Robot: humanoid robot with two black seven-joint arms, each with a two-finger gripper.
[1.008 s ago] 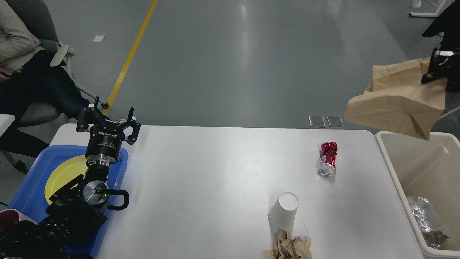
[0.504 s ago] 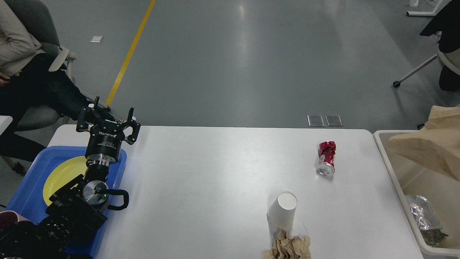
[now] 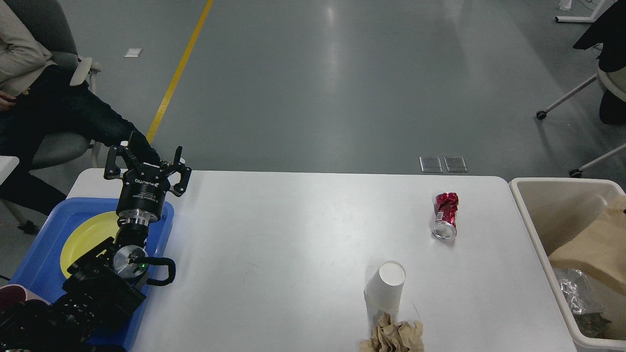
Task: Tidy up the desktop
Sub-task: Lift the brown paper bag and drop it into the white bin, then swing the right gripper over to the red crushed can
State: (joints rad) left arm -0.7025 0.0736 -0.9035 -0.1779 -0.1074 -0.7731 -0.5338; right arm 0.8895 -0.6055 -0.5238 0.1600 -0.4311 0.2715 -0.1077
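Since before, the brown bag (image 3: 594,254) dropped into the bin (image 3: 530,215). My left claw (image 3: 145,157) hangs wide open, empty. Far right of it, the crushed can (image 3: 445,215) could roll if bumped.

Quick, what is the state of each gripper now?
Left gripper: open, holding nothing, above the blue tray.
Right gripper: not in view.
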